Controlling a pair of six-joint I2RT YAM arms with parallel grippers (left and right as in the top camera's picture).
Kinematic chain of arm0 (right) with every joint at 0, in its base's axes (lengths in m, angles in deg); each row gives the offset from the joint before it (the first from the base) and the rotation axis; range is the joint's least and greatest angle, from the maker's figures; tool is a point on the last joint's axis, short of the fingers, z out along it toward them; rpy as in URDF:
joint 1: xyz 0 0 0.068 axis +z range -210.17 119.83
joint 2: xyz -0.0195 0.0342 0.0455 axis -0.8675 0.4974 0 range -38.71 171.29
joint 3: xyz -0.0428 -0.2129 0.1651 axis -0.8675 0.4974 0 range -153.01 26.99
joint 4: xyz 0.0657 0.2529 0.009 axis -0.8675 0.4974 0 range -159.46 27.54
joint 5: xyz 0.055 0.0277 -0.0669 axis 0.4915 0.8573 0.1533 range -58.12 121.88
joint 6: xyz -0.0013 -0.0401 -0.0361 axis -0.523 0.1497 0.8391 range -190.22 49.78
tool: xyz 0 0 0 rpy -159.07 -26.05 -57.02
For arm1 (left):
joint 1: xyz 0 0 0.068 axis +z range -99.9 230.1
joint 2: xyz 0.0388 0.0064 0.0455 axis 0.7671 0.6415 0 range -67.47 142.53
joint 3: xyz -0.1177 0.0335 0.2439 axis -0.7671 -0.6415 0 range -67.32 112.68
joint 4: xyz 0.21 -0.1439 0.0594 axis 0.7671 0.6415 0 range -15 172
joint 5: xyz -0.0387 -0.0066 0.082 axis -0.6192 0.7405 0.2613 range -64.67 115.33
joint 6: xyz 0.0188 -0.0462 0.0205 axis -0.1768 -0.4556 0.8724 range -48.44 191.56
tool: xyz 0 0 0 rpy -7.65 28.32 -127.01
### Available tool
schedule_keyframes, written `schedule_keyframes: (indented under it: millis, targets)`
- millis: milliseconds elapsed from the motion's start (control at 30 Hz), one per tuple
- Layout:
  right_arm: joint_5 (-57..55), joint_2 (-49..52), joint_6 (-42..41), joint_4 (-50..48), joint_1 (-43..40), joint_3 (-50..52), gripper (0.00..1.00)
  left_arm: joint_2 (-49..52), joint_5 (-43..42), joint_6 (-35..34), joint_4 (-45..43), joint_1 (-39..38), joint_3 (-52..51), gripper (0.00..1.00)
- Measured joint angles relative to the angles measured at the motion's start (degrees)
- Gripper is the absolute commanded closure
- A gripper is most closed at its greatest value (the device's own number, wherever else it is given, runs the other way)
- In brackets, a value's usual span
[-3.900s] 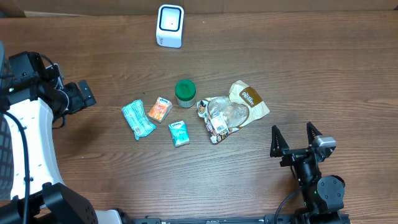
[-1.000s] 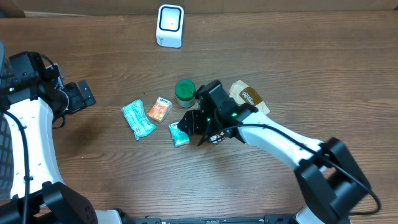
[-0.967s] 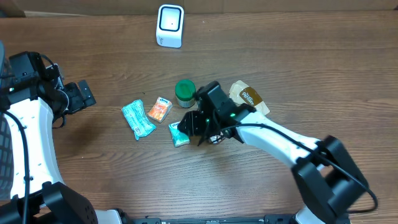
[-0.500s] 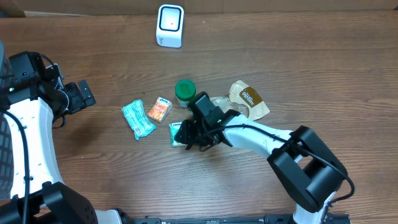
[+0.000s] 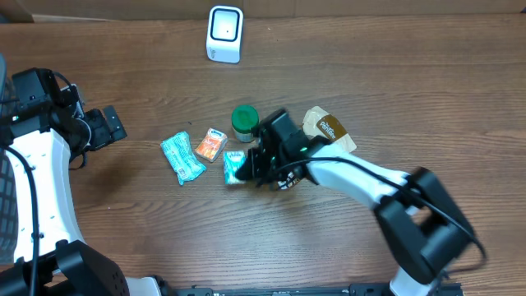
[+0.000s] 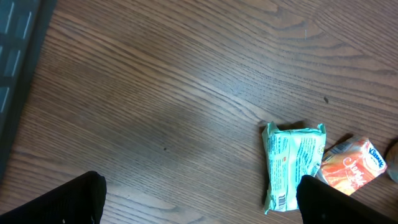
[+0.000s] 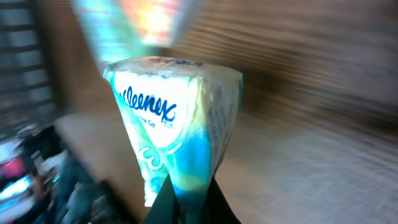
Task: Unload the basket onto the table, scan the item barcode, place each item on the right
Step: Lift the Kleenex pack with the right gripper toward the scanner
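Note:
My right gripper is shut on a small teal and white Kleenex tissue pack, just below the green jar and right of the orange pack. In the right wrist view the tissue pack stands pinched at its lower end in the gripper, and the background is blurred. No barcode shows on the pack. A white barcode scanner stands at the far edge of the table. My left gripper is open at the far left, away from the items; its left finger and the other finger are spread wide over bare wood.
A teal packet and an orange tissue pack lie left of the held pack; both appear in the left wrist view, teal packet, orange pack. A green jar and a brown bag lie beside my right arm.
My right gripper has closed on the Kleenex pack. The pack has shifted a little toward the far side with it. The left arm has not moved.

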Motion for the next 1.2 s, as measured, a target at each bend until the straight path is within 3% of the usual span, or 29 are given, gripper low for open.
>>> schedule_keyframes:
  millis: [233, 367, 600, 833, 1200]
  targets:
    - [21.84, -17.4, 2.38, -11.85, -13.29, -2.47, 0.96, 0.0, 0.0, -0.02, 0.02, 0.0, 0.0, 0.0]
    - [32.76, -17.92, -1.55, -18.18, -20.46, -2.71, 0.96, 0.0, 0.0, -0.02, -0.02, 0.0, 0.0, 0.0]
    - [43.85, -17.86, -10.47, -21.27, -25.0, -2.69, 0.96, 0.02, 0.0, 0.0, 0.0, 0.0, 0.0, 0.0]
    - [46.49, -17.86, -14.93, -21.22, -25.27, -2.69, 0.96, 0.02, 0.0, -0.02, 0.0, 0.0, 0.0, 0.0]
    - [45.75, -17.86, -15.47, -21.18, -25.24, -2.69, 0.96, 0.02, 0.0, 0.0, 0.0, 0.0, 0.0, 0.0]
